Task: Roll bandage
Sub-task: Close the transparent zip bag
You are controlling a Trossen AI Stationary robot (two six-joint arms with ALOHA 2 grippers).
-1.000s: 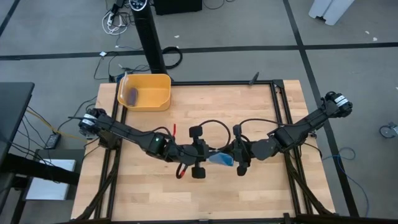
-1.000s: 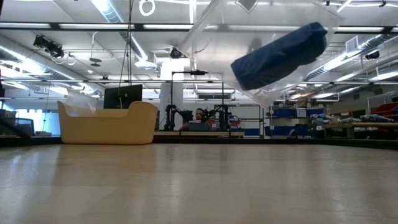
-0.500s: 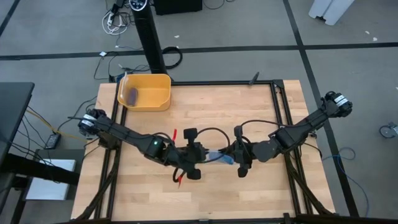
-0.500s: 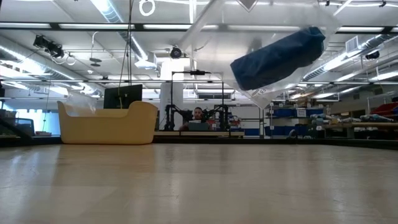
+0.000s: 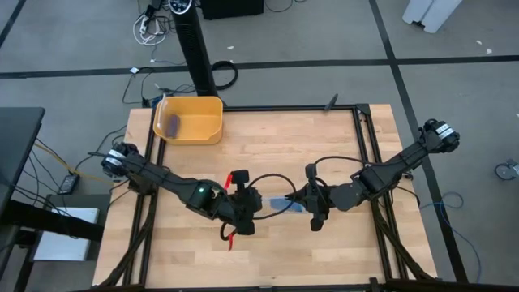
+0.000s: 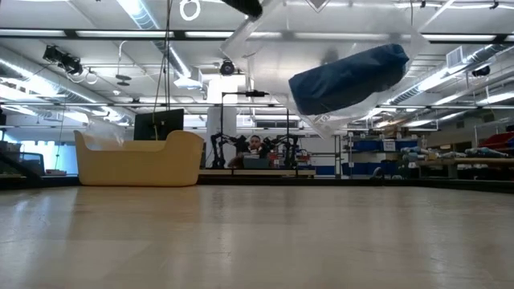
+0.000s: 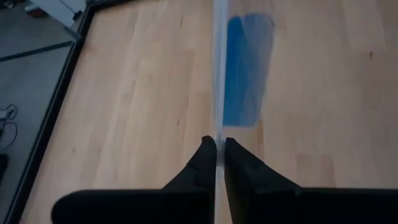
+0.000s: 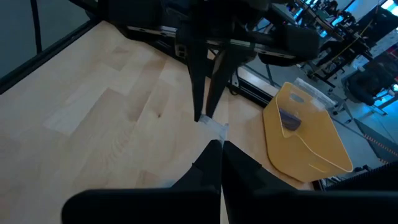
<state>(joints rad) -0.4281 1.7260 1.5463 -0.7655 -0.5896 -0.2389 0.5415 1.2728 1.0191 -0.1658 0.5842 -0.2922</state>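
Note:
The bright blue bandage (image 5: pixel 285 204) is a short roll sealed inside a clear plastic packet (image 6: pixel 331 122). The packet hangs above the table's middle between my two grippers. My left gripper (image 5: pixel 261 203) is shut on the packet's left end. My right gripper (image 5: pixel 298 200) is shut on its right end. In the left wrist view the blue bandage (image 7: pixel 247 68) shows through the plastic beyond the fingers. In the low view the bandage (image 6: pixel 345 76) lies tilted in the packet, high over the wood. My left gripper pinches the packet's thin flat edge (image 7: pixel 216 121) between its two fingers, coming from the table's left and slanting down. The packet is lifted clear of the table and runs straight away from the fingers. My right gripper pinches the packet's opposite edge (image 8: pixel 217 129) between its two fingers, coming from the table's right, a little below level. The plastic spans the short gap to the left gripper's fingers (image 8: pixel 200 87) and touches nothing below.
A yellow bin (image 5: pixel 189 120) stands at the table's far left corner with a dull purple-grey cylinder (image 5: pixel 173 123) inside. Bare wood lies below the packet and along the near edge. A black frame (image 5: pixel 363 162) borders the table.
My left gripper has drawn back toward the table's left edge and tipped further downward, still shut on the packet. The packet with the bandage has shifted slightly left and turned more edge-on from above. My right gripper has kept still.

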